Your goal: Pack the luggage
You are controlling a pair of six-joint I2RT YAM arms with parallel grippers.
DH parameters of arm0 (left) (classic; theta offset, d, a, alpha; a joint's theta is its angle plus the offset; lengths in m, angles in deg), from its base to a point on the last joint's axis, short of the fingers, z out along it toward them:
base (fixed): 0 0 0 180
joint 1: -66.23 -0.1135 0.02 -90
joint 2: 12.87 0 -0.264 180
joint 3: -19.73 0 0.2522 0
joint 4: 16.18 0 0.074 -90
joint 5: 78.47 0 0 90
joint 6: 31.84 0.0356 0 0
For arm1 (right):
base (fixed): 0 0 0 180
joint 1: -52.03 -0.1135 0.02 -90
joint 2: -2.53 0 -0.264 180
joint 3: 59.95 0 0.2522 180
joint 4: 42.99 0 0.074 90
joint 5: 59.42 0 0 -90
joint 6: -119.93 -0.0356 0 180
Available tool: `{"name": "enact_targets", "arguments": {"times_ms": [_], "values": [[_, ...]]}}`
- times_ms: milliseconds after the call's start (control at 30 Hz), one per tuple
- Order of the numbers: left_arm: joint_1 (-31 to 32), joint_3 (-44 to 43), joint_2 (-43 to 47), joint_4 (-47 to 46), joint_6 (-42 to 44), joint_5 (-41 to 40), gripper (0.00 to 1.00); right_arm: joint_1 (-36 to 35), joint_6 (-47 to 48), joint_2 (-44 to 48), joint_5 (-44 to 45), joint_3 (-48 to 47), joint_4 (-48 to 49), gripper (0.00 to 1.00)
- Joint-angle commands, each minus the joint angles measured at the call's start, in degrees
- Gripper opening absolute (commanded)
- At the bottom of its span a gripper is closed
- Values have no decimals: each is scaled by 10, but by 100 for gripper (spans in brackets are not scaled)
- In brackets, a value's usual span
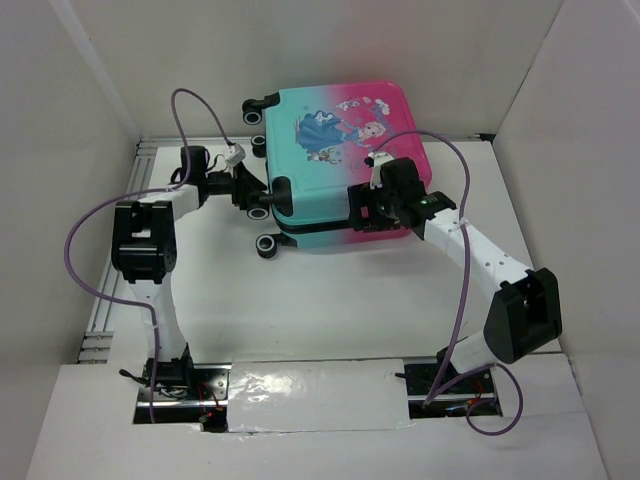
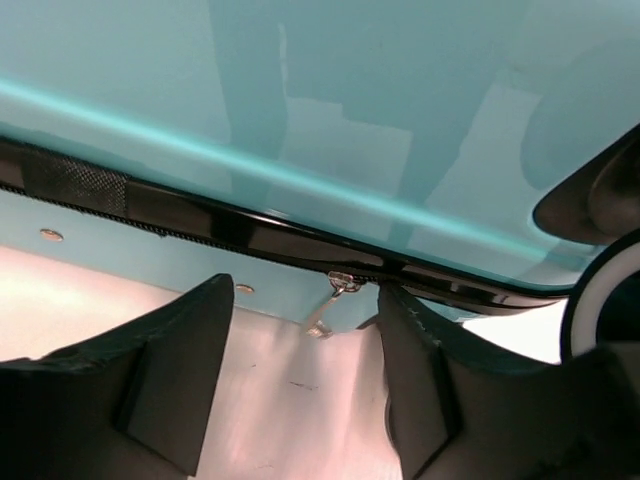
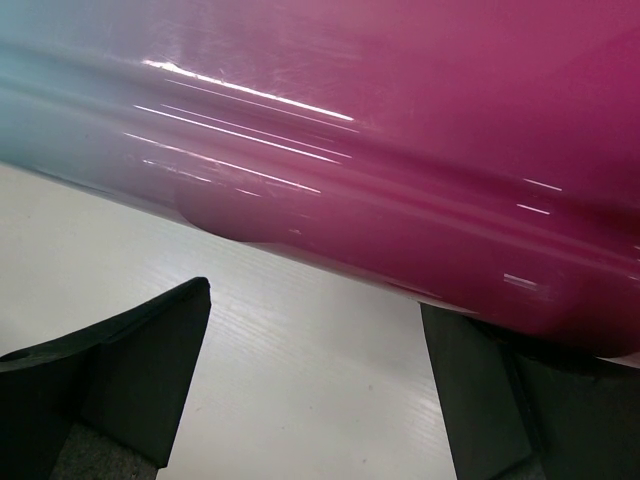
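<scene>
- Top external view: the left arm (image 1: 150, 240) reaches from the near left corner of the white table (image 1: 300, 300) towards the left side of the suitcase (image 1: 330, 150).
- The left gripper (image 1: 252, 197) sits against the suitcase's left edge, just beside a black-and-white wheel (image 1: 258, 212).
- Left wrist view: the left gripper (image 2: 305, 330) stands open with nothing between its fingers (image 2: 180, 380).
- A small metal zipper pull (image 2: 335, 295) hangs from the black trim (image 2: 150, 205) just ahead of that gap; whether either finger touches it cannot be told.
- Teal shell of the suitcase (image 2: 350, 100) fills the upper part of this view, and a wheel (image 2: 600, 300) shows at the right edge.
- From above, the suitcase lies flat and closed at the far middle of the table, printed side up, with its teal end and wheels to the left and its pink end to the right.
- The right gripper (image 1: 362, 208) is at the near edge of the suitcase, on its pink half, and the right arm (image 1: 480, 260) slants back to the near right corner.
- Right wrist view: the right gripper (image 3: 315, 300) is spread wide and holds nothing, with bare table between its fingers (image 3: 140, 360).
- The pink shell of the suitcase (image 3: 420, 150) lies just past the fingertips, and the right-hand finger runs under its lower edge.
</scene>
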Motion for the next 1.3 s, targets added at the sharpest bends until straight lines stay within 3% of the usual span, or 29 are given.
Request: {"name": "enact_targets", "arguments": {"times_ms": [0, 100, 367, 433, 600, 633, 733, 767, 1000, 1200, 1267], "values": [[14, -40, -13, 27, 52, 30, 70, -4, 2, -4, 9, -19, 46, 92], [20, -53, -24, 55, 78, 17, 64, -4, 2, -9, 9, -19, 46, 92], [25, -75, -30, 130, 123, 7, 66, -4, 2, -9, 9, -19, 46, 92], [25, -75, -30, 130, 130, 7, 61, -4, 2, -9, 9, -19, 46, 92], [31, -75, -35, 109, 108, 19, 35, -4, -4, -9, 9, -19, 46, 92], [36, -75, -35, 109, 108, 19, 25, -9, -4, -9, 14, -19, 46, 92], [41, -75, -35, 98, 108, 9, 11, -9, -4, -9, 14, -19, 46, 92], [41, -68, -35, 93, 101, 8, 0, -9, -4, -9, 14, -19, 46, 92], [30, -48, -10, 70, 67, -8, 0, -22, -9, -14, 2, -46, 46, 92], [11, 19, 47, 89, 2, -56, 0, -98, 3, -14, -60, -58, 91, 91], [11, 50, 77, 78, -25, -67, 0, -118, 3, -35, -60, -71, 104, 86]]}}
